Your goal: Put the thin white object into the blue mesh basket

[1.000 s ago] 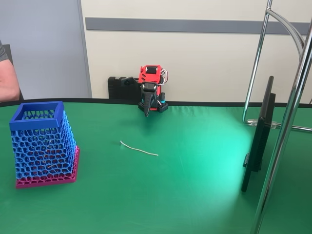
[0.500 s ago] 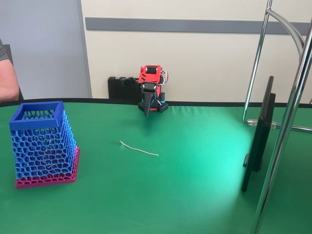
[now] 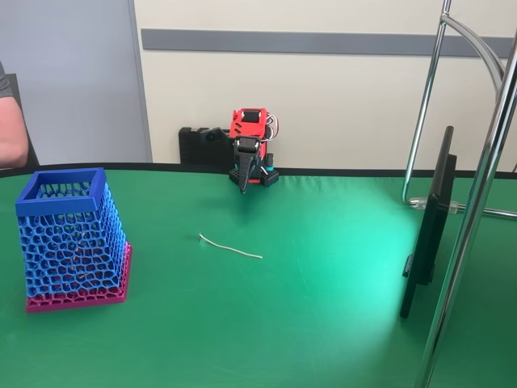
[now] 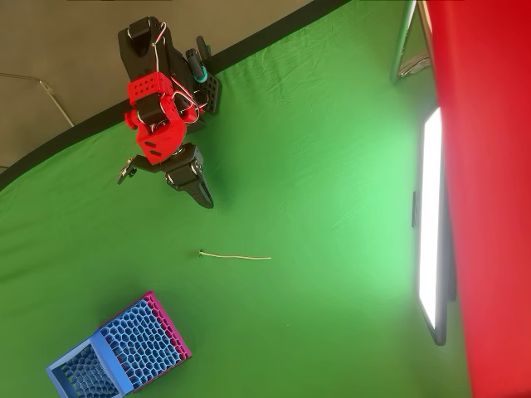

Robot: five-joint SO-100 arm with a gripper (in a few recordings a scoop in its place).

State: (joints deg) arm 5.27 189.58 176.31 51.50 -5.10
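Fingers [image 4: 202, 196] of the gripper [image 3: 243, 184] look pressed together, holding nothing. Thin white object [image 4: 236, 256] lies well beyond their tips on the green table [image 3: 323, 307]; blue mesh basket [image 3: 60, 194] stands farther off.

Thin white object [image 3: 230, 246] flat on cloth, blue mesh basket [image 3: 69, 234] upright, well apart

thin white object [image 3: 230, 246]: 1 | blue mesh basket [image 3: 71, 234]: 1 | arm [image 3: 247, 149]: 1

Cream wall [image 3: 323, 97], green table [image 3: 323, 307]
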